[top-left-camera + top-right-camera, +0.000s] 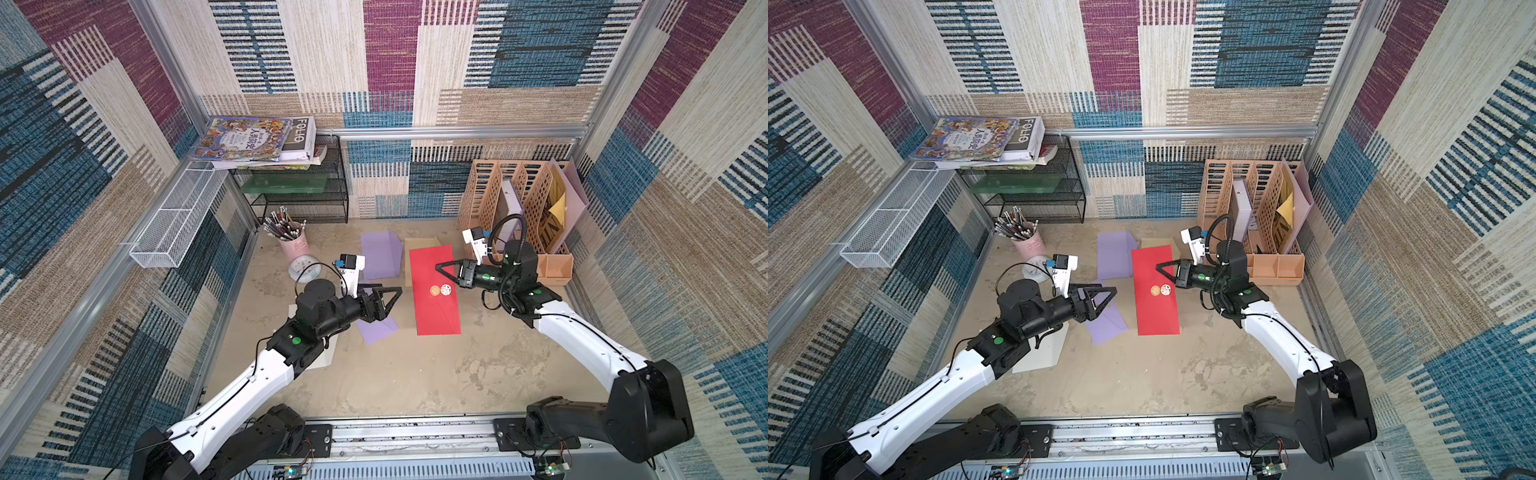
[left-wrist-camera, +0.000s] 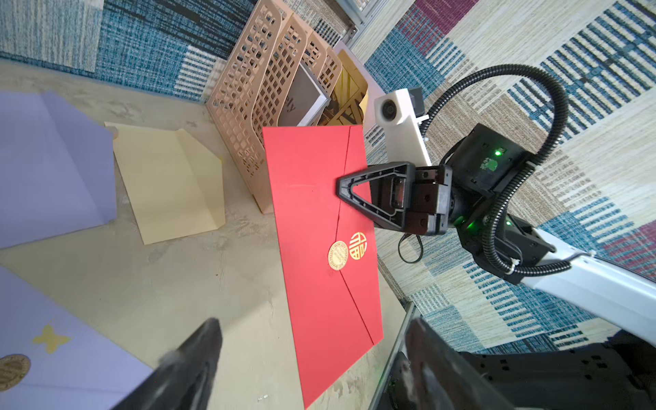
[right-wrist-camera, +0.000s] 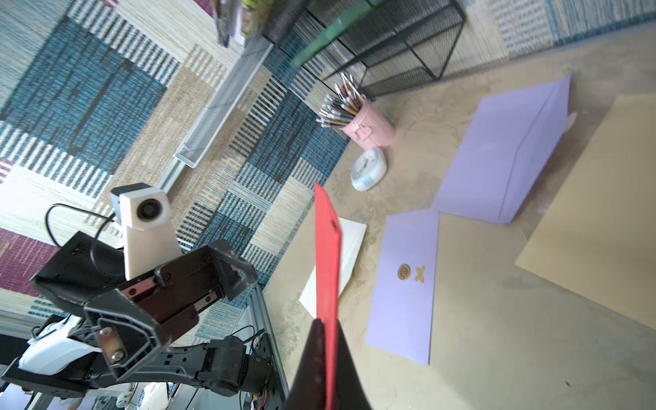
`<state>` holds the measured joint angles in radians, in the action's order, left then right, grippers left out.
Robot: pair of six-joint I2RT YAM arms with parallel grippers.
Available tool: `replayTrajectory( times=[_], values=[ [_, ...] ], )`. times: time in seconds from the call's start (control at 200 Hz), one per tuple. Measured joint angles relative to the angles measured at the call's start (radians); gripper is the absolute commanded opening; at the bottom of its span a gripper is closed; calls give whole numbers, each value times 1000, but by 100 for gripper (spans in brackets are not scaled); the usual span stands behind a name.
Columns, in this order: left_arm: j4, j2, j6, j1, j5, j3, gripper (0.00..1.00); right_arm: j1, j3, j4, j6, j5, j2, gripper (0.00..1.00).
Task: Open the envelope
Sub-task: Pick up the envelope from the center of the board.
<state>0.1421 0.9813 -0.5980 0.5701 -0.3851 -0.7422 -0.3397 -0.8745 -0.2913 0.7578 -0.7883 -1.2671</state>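
Your right gripper is clenched on a long edge of the red envelope, which seems raised off the table between the two arms; the left gripper hangs just beside it, jaws spread wide and empty; the flap lies closed under its gold seal, so I judge the opening itself is all ahead of you; the tabletop is mottled beige, strewn with purple envelopes and a cream one, boxed in by patchwork-carpet walls.

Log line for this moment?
right claw: shut on red envelope | left claw: open, clear of it | flap: closed, gold sticker on
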Motion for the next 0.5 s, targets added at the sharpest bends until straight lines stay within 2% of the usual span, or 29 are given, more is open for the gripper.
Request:
replayTrajectory(
  times=[0.21,0.501],
  values=[
    [8,80,21,-24,-106,-45,78,-40,47,-108,27,14,66,0],
    [174,174,9,-101,-337,-43,78,-35,80,-172,17,-2,98,0]
  ],
)
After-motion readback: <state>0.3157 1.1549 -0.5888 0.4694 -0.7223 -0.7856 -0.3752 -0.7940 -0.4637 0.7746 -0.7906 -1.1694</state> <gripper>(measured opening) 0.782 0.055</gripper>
